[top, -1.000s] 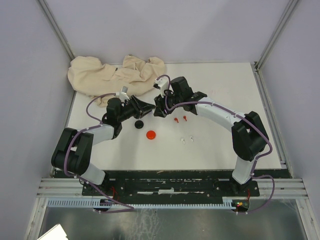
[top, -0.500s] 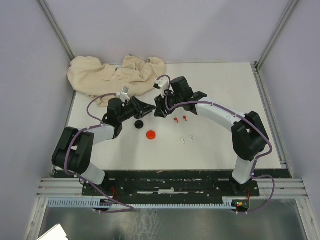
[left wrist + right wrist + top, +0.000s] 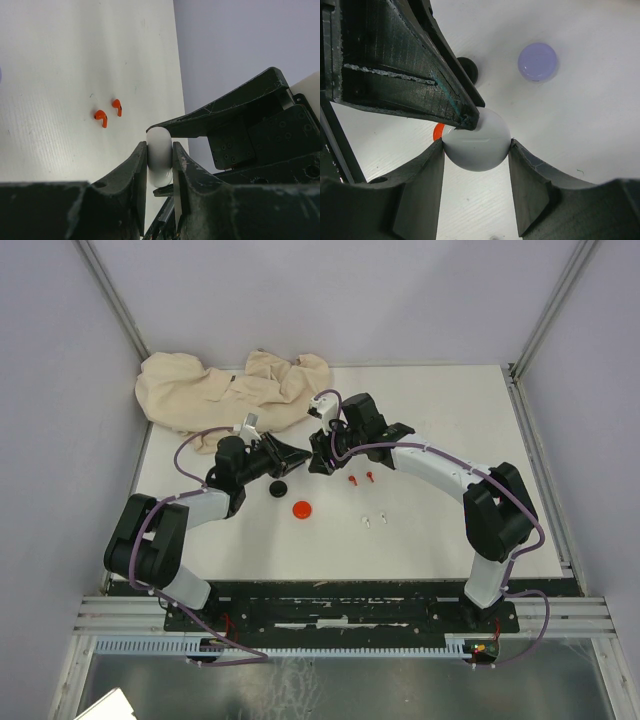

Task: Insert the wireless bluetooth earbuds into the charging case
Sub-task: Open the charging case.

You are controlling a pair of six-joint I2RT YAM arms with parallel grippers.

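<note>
left fingers (image 3: 134,172) and right fingers (image 3: 420,192) pinch white case (image 3: 477,141), well inside table (image 3: 450,535) edges.

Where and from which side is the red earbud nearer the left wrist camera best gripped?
Likely from straight above, pinching across the rounded head beside the stem: the red earbud lies flat on the table, clear of its twin, leaving only its sides exposed.

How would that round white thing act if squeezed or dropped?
Probably slippery: the white case looks smooth and glossy where the right end effector pinches its rounded rim. Likely stiff: no denting shows under the left end effector. Dropped on edge, it might roll.
</note>
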